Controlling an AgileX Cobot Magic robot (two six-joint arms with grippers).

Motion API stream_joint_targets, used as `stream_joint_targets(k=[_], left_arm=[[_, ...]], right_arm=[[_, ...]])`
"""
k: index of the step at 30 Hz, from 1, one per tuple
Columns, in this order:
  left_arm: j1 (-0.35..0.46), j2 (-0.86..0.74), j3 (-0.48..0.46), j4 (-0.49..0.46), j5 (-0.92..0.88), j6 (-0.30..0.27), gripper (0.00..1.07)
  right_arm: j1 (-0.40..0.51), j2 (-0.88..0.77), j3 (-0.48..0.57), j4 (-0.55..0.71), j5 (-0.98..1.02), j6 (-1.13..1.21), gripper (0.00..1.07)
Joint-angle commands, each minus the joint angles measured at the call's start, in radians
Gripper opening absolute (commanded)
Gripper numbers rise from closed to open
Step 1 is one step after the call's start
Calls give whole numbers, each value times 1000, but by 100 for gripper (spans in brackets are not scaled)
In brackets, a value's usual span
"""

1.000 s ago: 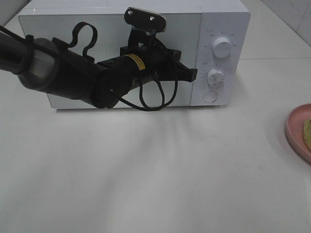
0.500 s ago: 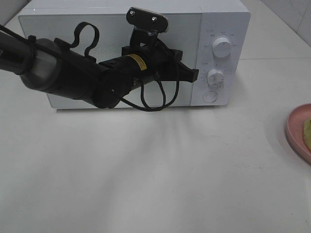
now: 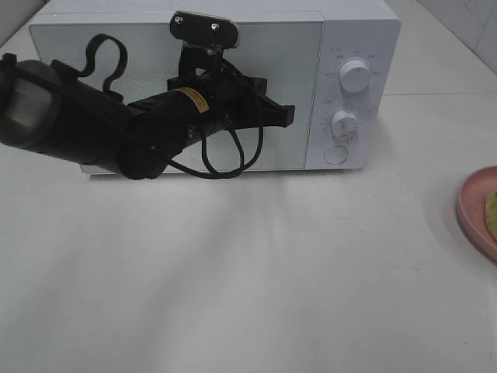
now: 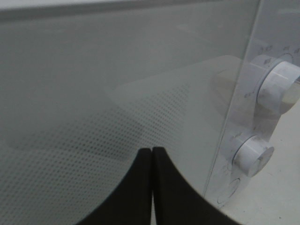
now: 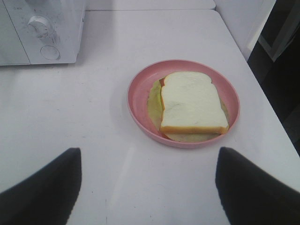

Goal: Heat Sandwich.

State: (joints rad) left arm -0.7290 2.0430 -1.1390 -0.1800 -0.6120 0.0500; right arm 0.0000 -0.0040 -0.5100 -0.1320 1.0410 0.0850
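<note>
The sandwich [image 5: 191, 102], white bread on top with a yellowish-green layer beneath, lies on a pink plate [image 5: 140, 86] on the white table. My right gripper [image 5: 150, 157] hovers short of the plate, open wide, with nothing between its fingers [image 5: 44, 190]. In the exterior view only the plate's edge [image 3: 474, 208] and a sliver of the sandwich [image 3: 491, 207] show at the far right. My left gripper [image 3: 289, 115] is shut and empty, held in front of the closed door [image 3: 279, 54] of the white microwave [image 3: 357, 31]. Its fingertips [image 4: 145, 157] press together close to the door glass [image 4: 117, 93].
The microwave's control panel has two round knobs [image 3: 354, 76] [image 3: 344, 123] and a round button [image 3: 335, 154] at its right. The left arm [image 3: 85, 128] with its looped cable spans the front of the door. The table edge [image 5: 243, 51] runs close beside the plate.
The left arm has drawn back leftward along the door, its shut fingertips now farther from the control panel. The plate and sandwich have not moved.
</note>
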Motion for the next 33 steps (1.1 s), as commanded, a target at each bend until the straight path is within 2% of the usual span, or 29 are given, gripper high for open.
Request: stream_joint_targets(k=[1,10,12,13,14,15,16,18,19,20,22,23,24,28,31,33], left_arm=[[-1,-45,37,-8,-20,-3,0],[-1,-186,201,-7,-16,-3,1],[-1,-236,270,-7,1,-3,6],[-1,-253,288,-7,25,-2,13],[-1,-283,313,-7,98,-2,33],[-1,-283,313,-7,98,-2,33],[-1,-299,321,-7,138,-2,46],[-1,-329,332,-8,239,-1,83],[-1,-360,334,-3,341,17,105],[-1,-360,334,-3,341,17,105],[-1,-389,334,10,414,50,103],[-1,-423,334,23,484,86,102],[-1,-423,334,23,484,86,102],[8,-501,334,41,687,145,102],[8,-529,334,36,767,138,102],[37,-567,334,37,858,96,102]], right_arm=[[-2,-27,4,1,-4,0,76],[-2,-27,4,1,-4,0,76],[-2,-27,4,1,-4,0,76],[-2,-27,4,1,-4,0,76],[-2,-27,4,1,-4,0,76],[-2,-27,4,1,-4,0,76],[-2,-27,4,1,-4,0,76],[-2,-27,4,1,-4,0,76],[-2,-27,4,1,-4,0,76],[-2,-27,4,1,-4,0,76],[-2,-27,4,1,-4,0,76],[-2,-27,4,1,-4,0,76],[-2,-27,4,1,-4,0,76],[-2,-27,4,1,-4,0,76],[-2,-27,4,1,-4,0,76],[-2,-27,4,1,-4,0,76]])
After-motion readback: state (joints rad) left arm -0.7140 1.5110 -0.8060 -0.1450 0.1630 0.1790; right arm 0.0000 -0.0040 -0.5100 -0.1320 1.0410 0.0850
